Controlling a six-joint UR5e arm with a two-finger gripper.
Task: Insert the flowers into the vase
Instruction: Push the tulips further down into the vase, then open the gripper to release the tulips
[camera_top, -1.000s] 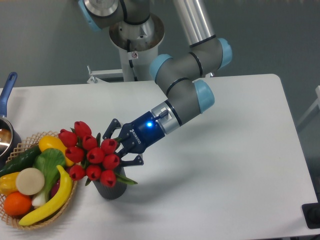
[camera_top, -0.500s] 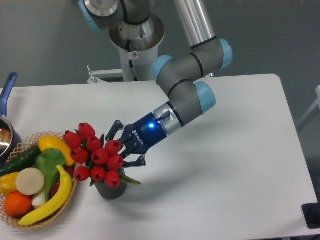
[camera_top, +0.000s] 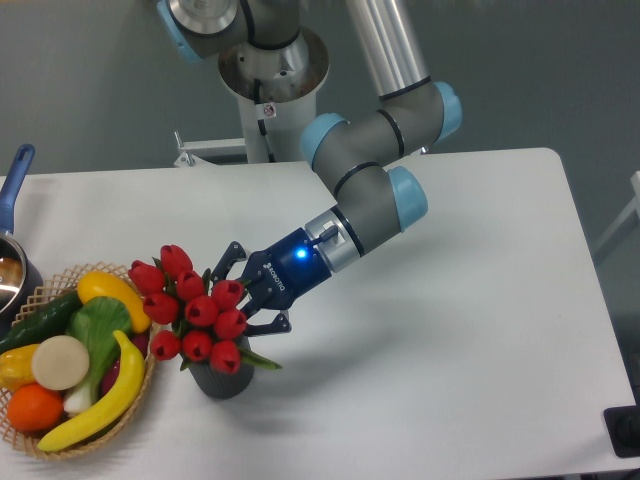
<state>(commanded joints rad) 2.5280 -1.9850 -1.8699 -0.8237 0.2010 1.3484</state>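
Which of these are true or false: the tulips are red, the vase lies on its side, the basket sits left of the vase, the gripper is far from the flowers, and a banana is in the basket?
1. The tulips are red. True.
2. The vase lies on its side. False: it stands upright on the table, under the flower heads.
3. The basket sits left of the vase in the picture. True.
4. The gripper is far from the flowers. False: it is right beside the bunch, its fingers spread by the stems.
5. A banana is in the basket. True.
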